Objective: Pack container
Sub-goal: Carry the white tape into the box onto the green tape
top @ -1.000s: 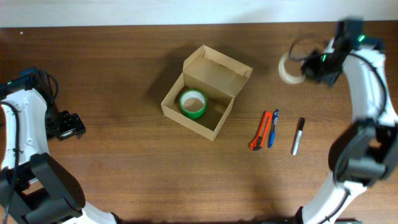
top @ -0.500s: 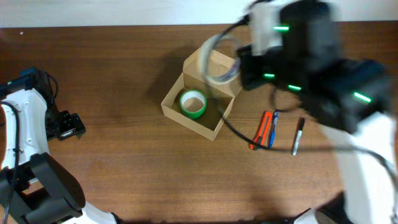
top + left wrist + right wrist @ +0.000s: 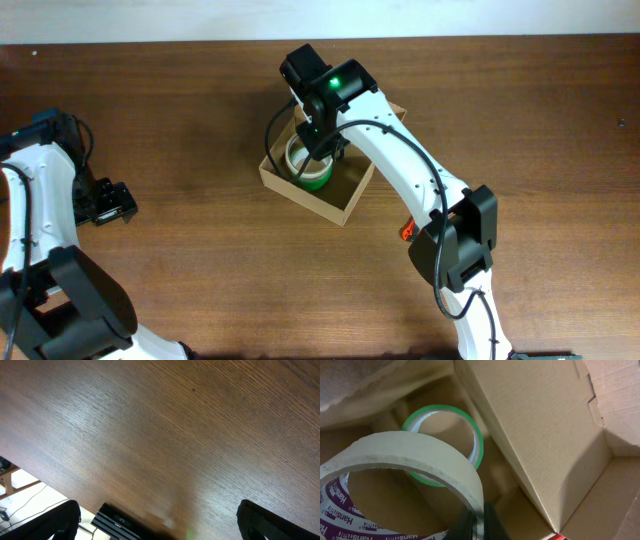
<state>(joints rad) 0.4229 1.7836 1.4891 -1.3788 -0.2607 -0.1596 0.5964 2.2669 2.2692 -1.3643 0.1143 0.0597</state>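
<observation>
Dark brown wooden surface point(image 3: 180, 110) carries the small tan-brown cardboard container point(image 3: 340, 205) at its middle, a green tape roll point(image 3: 312, 178) inside. Over it hangs the right pincer point(image 3: 318, 140), clamped on a beige tape roll point(image 3: 410, 455); the left pincer point(image 3: 157, 510) gapes. Light, crushable card, likely: grip a wall's rim.

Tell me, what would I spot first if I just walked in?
The long white right arm stretches across the middle of the table to the open box. Its tool pinches a cream tape right above a green tape lying in the box. The left arm waits far off at the table's left edge.
</observation>
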